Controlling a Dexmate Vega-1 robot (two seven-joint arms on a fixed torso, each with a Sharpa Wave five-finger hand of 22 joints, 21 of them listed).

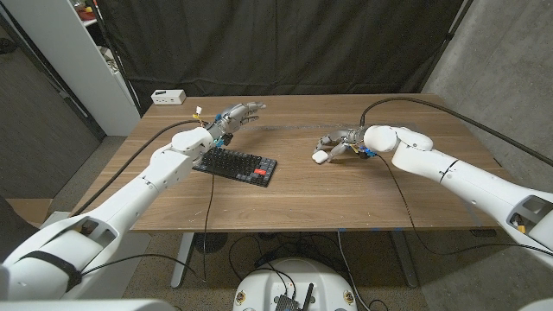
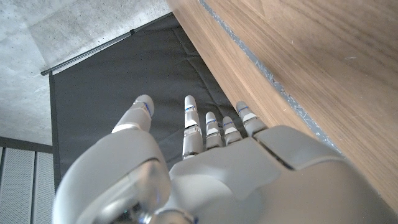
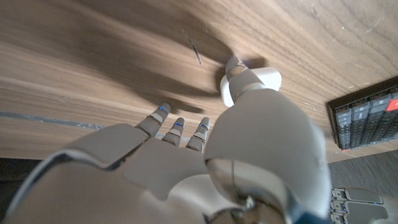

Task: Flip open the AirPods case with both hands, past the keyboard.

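Presently: white AirPods case (image 1: 320, 157) on the wooden counter (image 1: 346, 199), lid closed, well right of the black keyboard (image 1: 236, 165). Right robot hand (image 1: 339, 143) arched over it, thumb touching; firm hold unclear. Left robot hand (image 1: 233, 117) open, fingers apart, above the keyboard's far edge. No legible writing.

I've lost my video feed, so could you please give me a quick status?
Left hand open, raised beyond black keyboard. Right hand touching small white AirPods case on wooden table; grip unclear. Nothing in the way.
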